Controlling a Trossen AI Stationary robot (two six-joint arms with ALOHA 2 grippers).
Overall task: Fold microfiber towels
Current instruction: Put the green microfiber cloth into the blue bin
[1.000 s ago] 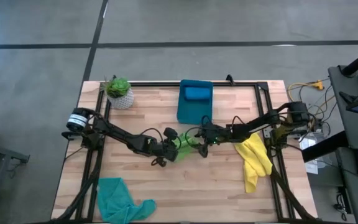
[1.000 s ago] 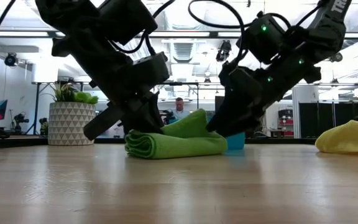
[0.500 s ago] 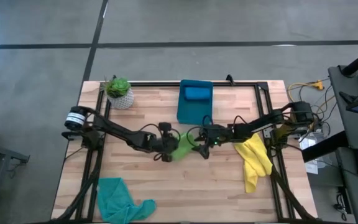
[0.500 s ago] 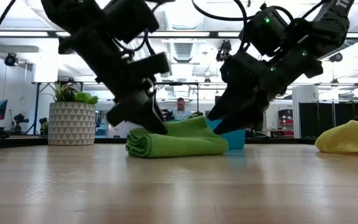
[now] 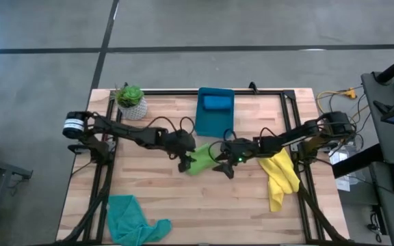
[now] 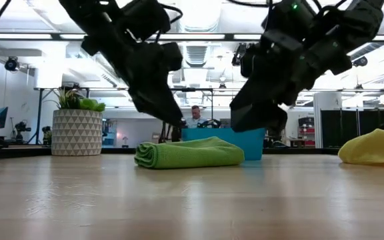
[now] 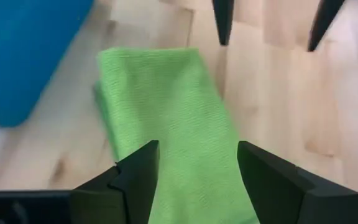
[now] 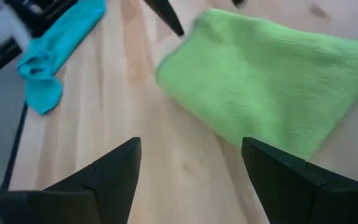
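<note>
The lime green towel (image 5: 198, 160) lies folded just in front of the blue bin (image 5: 214, 112), released a moment ago: the left gripper (image 5: 185, 162) and right gripper (image 5: 221, 168) have lifted off, fingers apart, so this fold looks finished.

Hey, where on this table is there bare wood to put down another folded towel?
Free: the front middle, between the teal towel and the yellow towel, and the back right corner beyond the blue bin. Crowded: the centre, where the left gripper and right gripper, both open, flank the green towel.
</note>
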